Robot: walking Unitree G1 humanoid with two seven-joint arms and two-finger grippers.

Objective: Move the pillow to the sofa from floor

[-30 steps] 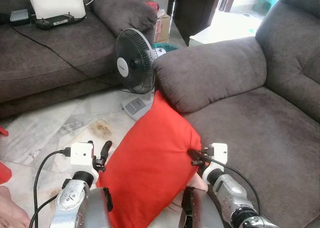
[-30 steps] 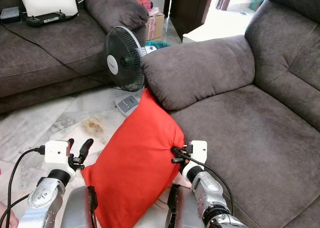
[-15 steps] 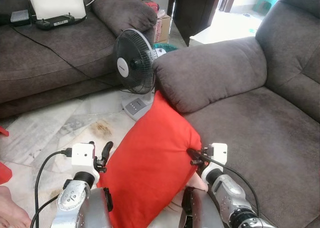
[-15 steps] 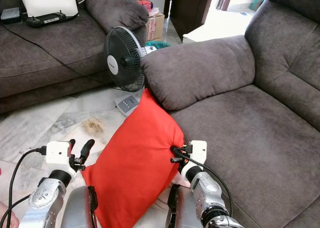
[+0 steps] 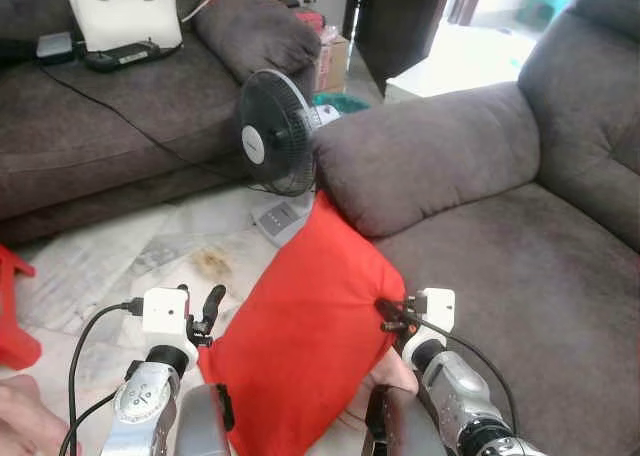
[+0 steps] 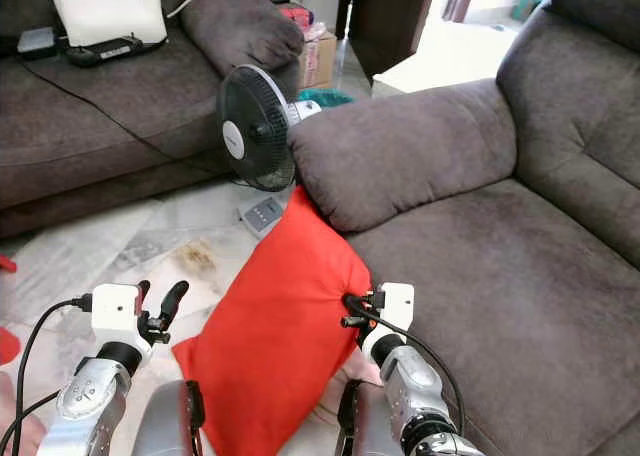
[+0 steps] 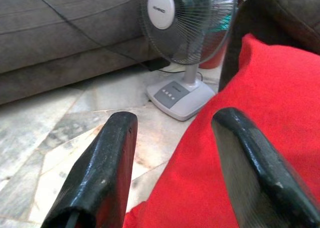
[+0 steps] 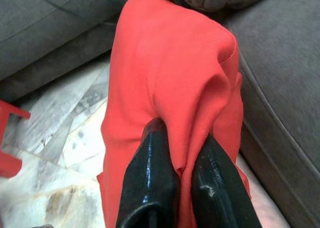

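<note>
While right hand (image 6: pixel 352 310) pinches red pillow (image 6: pixel 277 316), left hand (image 6: pixel 160 301) open beside.

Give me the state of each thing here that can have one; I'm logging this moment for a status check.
red pillow: off the sofa seat, leaning against the sofa's front, top corner by the armrest.
right gripper: shut on a fold of the red pillow's edge.
left gripper: open, beside the pillow's other edge.
standing fan: upright on the floor; whether it is running cannot be told.
sofa: seat bare.
</note>
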